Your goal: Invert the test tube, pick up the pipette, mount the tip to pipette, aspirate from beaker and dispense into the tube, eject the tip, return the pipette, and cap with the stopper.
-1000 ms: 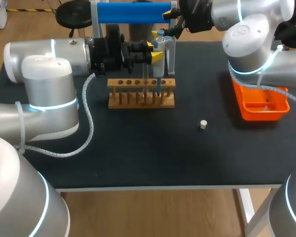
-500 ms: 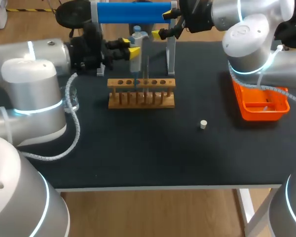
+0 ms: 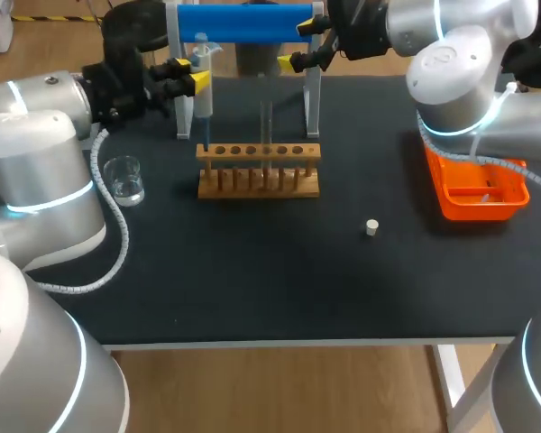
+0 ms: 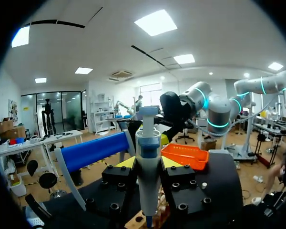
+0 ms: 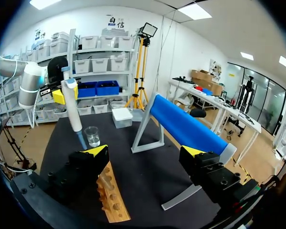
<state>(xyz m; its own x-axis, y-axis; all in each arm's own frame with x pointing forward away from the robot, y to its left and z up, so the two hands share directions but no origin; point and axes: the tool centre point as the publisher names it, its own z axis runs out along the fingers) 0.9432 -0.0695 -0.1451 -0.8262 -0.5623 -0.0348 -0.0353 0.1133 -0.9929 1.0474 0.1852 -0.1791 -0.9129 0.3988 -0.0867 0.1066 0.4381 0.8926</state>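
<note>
1. The pipette (image 3: 203,95) is clamped upright between the yellow tips of my left gripper (image 3: 191,75), long axis vertical, with its blue tip (image 5: 81,140) pointing down.
2. My guess is aspirating comes next. The beaker (image 3: 124,178) sits on the table further to my left and nearer to me than the pipette, with open tabletop between them. My left arm is much the nearer one.
3. From the head view, the tip hangs about level with the left end of the wooden test tube rack (image 3: 259,170). I can't tell how high above it.
4. The test tube (image 3: 266,126) stands in the rack, right of the pipette.
5. My right gripper (image 3: 302,45) is open and holding nothing, up by the right leg of the blue-barred stand (image 3: 243,23).
6. The stopper (image 3: 371,227) lies alone on the mat, and the orange tray (image 3: 460,209) is off to my right. Neither is in the way.
</note>
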